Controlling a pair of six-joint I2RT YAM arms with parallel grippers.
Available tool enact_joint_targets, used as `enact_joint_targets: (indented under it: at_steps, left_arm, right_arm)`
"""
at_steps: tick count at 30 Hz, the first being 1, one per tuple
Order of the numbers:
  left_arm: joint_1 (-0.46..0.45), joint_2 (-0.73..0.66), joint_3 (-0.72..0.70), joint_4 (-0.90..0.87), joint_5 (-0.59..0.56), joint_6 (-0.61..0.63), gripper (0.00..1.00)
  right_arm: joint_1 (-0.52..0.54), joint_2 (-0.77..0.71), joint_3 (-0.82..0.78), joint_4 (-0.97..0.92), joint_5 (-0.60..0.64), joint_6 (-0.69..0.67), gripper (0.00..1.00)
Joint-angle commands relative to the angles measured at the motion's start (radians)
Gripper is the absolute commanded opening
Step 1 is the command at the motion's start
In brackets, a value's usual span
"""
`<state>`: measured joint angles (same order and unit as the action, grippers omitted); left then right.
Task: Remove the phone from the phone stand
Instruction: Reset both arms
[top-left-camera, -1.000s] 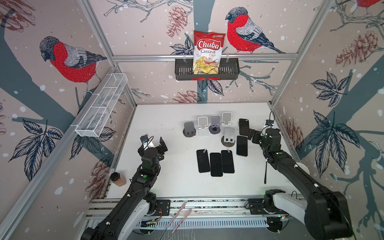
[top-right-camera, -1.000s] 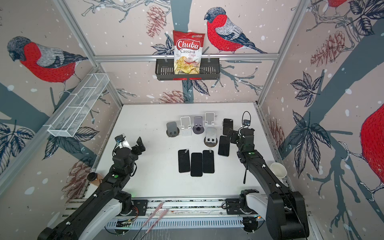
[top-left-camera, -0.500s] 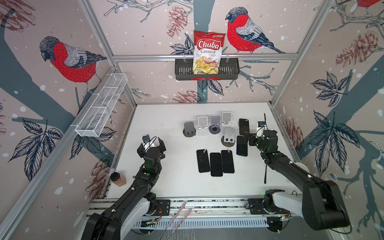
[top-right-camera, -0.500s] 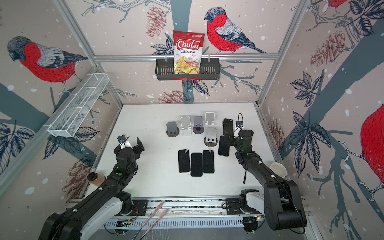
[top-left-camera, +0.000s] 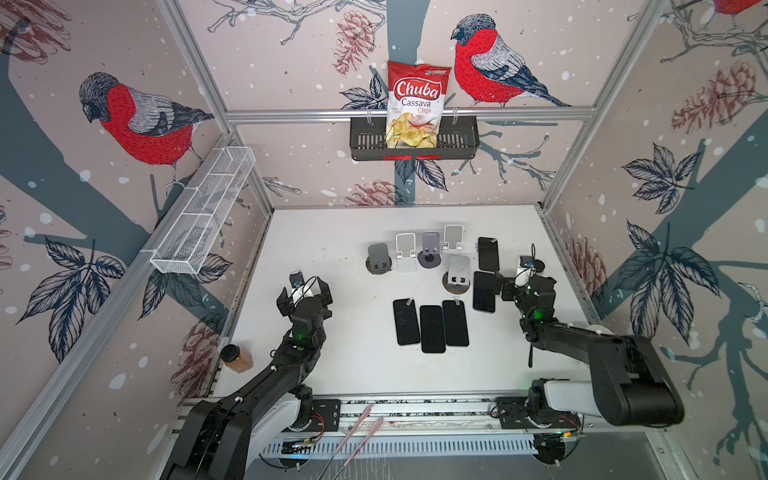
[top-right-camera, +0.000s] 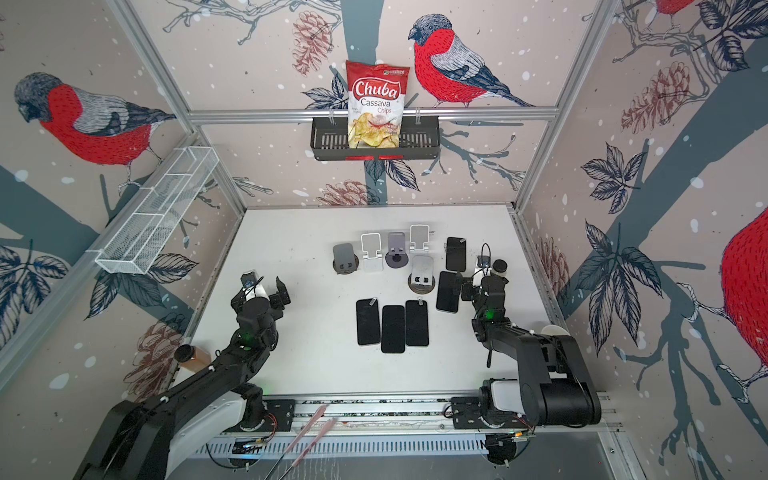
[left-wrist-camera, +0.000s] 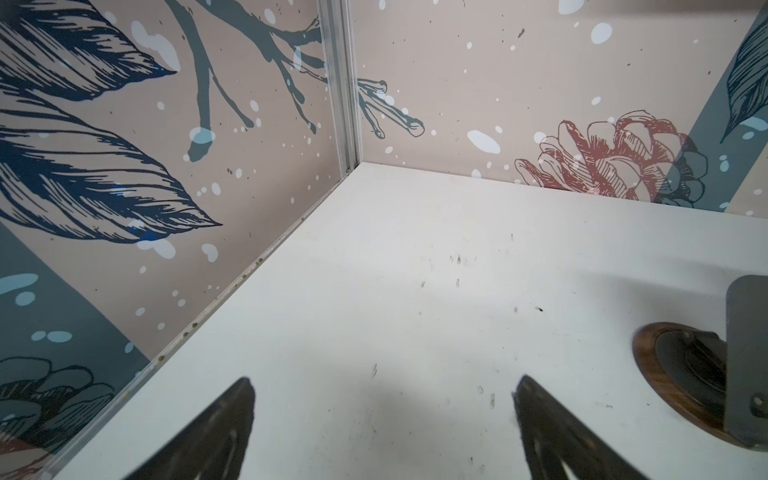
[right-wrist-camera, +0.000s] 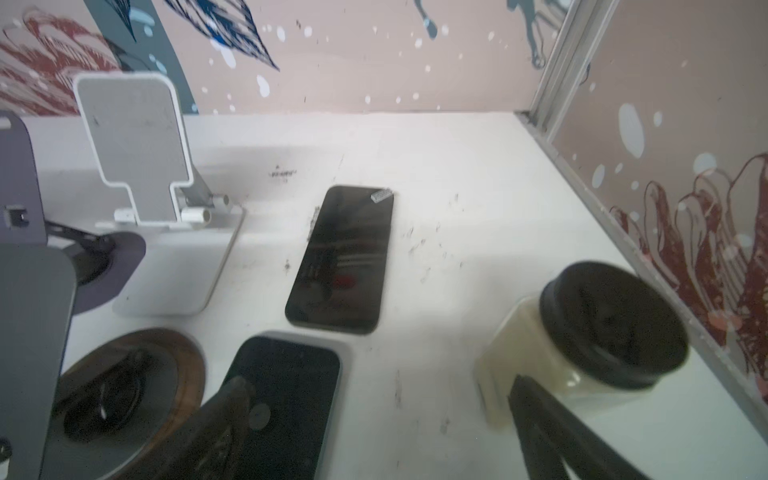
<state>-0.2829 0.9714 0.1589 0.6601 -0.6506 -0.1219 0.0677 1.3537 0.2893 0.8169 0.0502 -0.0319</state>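
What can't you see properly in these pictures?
- Right wrist view: the nearest phone is blurred, partly behind a finger of the right gripper, and cut by the picture's edge.
- Left wrist view: the wooden-based stand runs off the edge; only part shows.
- Both top views: the jar is mostly hidden behind the right arm's wrist.
- In a top view: the phones' tags are too small to read.

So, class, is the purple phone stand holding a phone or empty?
Empty: the purple stand shows a bare backplate in both top views; nothing rests on it.
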Motion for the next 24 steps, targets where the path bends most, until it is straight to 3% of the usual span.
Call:
enact_joint_targets:
  at_steps: [1, 8, 11, 18, 20, 24]
  left_arm:
    - [0.005, 0.025, -0.014, 0.154, -0.018, 0.049, 0.96]
    - [0.01, 0.155, -0.051, 0.394, 0.006, 0.14, 0.96]
    - [0.017, 0.241, -0.064, 0.533, 0.024, 0.173, 0.96]
    - [0.048, 0.514, -0.061, 0.921, 0.062, 0.236, 0.96]
    - [0.061, 0.597, -0.047, 0.972, 0.072, 0.234, 0.96]
    - [0.109, 0.559, -0.082, 0.922, 0.174, 0.156, 0.96]
  right_arm:
    - [-0.025, 0.032, 0.012, 0.149, -0.047, 0.005, 1.0]
    - [-0.084, 0.158, -0.112, 0.513, -0.151, 0.046, 0.99]
    - [-0.083, 0.13, -0.086, 0.413, -0.15, 0.042, 0.99]
    - [-0.086, 0.134, -0.084, 0.416, -0.151, 0.047, 0.99]
    - [-0.087, 0.136, -0.085, 0.423, -0.153, 0.047, 0.99]
    - [-0.088, 0.135, -0.085, 0.422, -0.153, 0.047, 0.99]
